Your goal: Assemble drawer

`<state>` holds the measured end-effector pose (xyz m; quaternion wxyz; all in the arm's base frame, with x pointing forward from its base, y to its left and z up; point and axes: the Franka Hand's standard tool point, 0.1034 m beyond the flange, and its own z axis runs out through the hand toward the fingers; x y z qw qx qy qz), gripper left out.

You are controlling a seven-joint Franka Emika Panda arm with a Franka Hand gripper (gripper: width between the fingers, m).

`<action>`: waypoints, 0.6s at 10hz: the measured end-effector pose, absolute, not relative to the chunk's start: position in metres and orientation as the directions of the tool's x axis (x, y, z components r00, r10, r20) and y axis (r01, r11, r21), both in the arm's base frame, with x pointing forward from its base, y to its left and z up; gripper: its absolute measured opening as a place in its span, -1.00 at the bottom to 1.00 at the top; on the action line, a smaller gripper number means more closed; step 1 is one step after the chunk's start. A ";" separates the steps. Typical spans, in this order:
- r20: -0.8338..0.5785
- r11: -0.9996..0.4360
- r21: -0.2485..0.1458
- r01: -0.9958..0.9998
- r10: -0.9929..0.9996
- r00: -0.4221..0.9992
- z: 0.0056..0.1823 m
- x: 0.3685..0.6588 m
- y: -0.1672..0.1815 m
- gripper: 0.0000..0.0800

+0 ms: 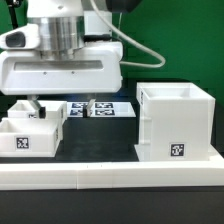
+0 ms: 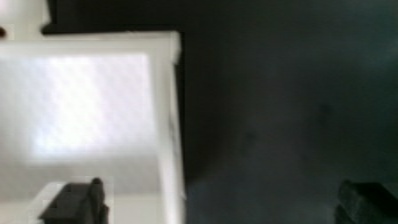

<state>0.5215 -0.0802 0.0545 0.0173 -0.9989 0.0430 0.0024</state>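
- Spread wide and empty, the robot's two-finger claw (image 2: 222,203) hangs low over the rear shallow white plastic tray (image 1: 48,112), one of two at the exterior view's left.
- In the wrist view, one dark fingertip (image 2: 71,201) sits above the tray's floor and the other above the bare black table (image 2: 285,110). The side wall falls between them, I'd guess so the jaws can pinch it.
- Its twin, the front tray (image 1: 25,138), lies just beside it.
- A tall white cube-like housing (image 1: 175,122) stands well apart at the exterior view's right, with neither tray in it yet.
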 end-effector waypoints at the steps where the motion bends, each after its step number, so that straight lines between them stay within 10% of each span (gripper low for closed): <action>1: -0.003 -0.996 -0.035 -0.081 -0.081 0.997 0.057 0.523 -0.077 0.62; 6: -0.024 -0.997 -0.039 -0.074 -0.073 0.997 0.047 0.513 -0.084 0.62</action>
